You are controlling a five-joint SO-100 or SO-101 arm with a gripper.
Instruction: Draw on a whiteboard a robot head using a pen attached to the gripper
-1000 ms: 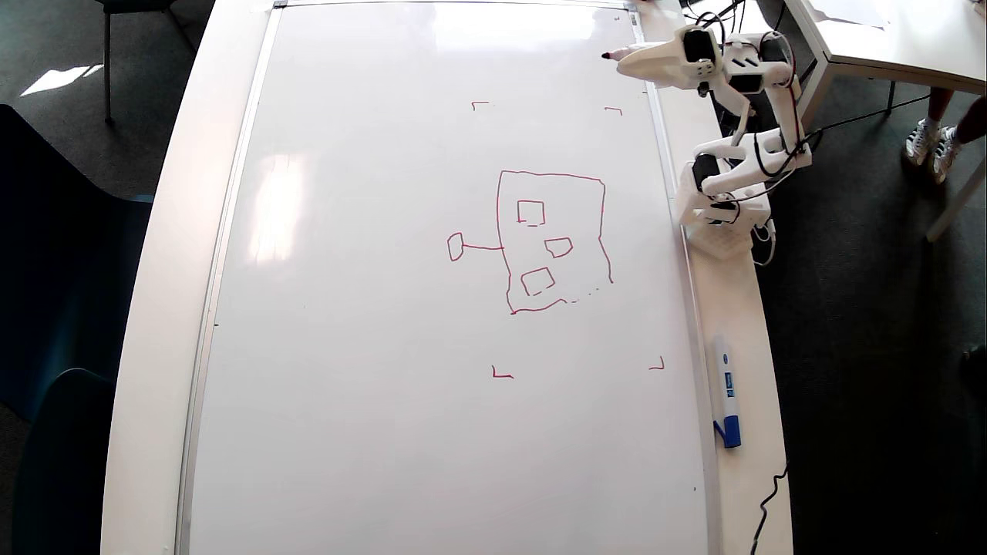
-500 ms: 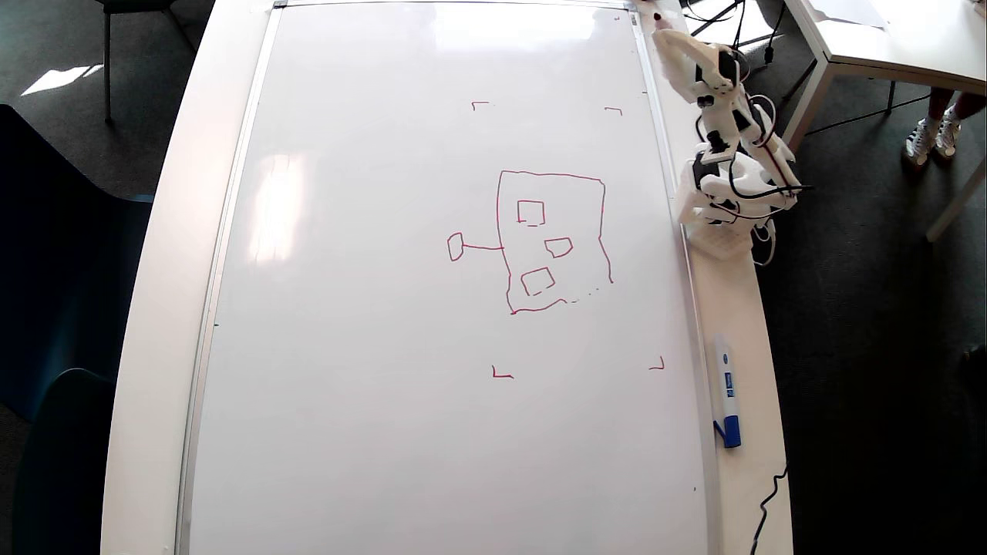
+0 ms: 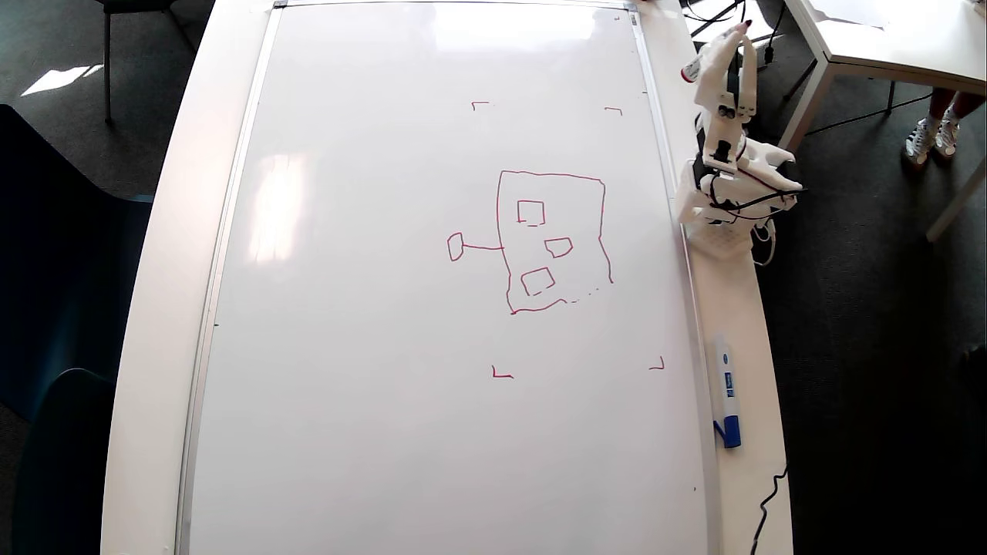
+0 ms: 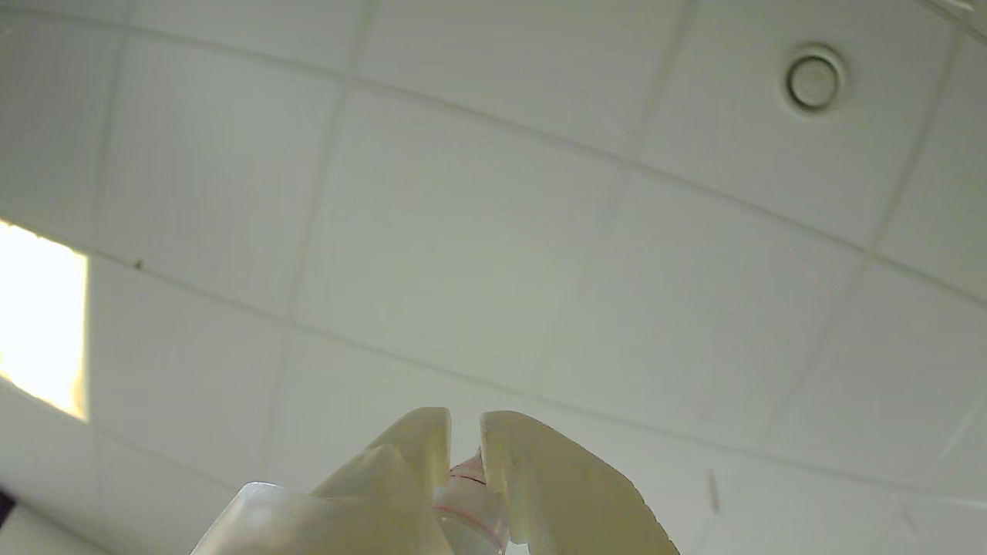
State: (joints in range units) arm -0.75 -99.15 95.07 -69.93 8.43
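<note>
Overhead, I see my end effector [image 3: 742, 31] off the whiteboard's [image 3: 385, 347] right edge, fingers clamped on the pen [image 4: 466, 501], mostly hidden between them, its axis aimed ceilingward in the wrist view, clear of the robot head [image 3: 551, 239].

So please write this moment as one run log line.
gripper: shut on pen, raised off board | robot head: drawn on whiteboard, bottom edge broken | wrist view: ceiling

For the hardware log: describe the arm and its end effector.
Small white 3D-printed plastic arm with black motors and dark cables looping at its base. The end effector is a white two-finger claw; in the wrist view its fingers look cream, smooth and rounded.
</note>
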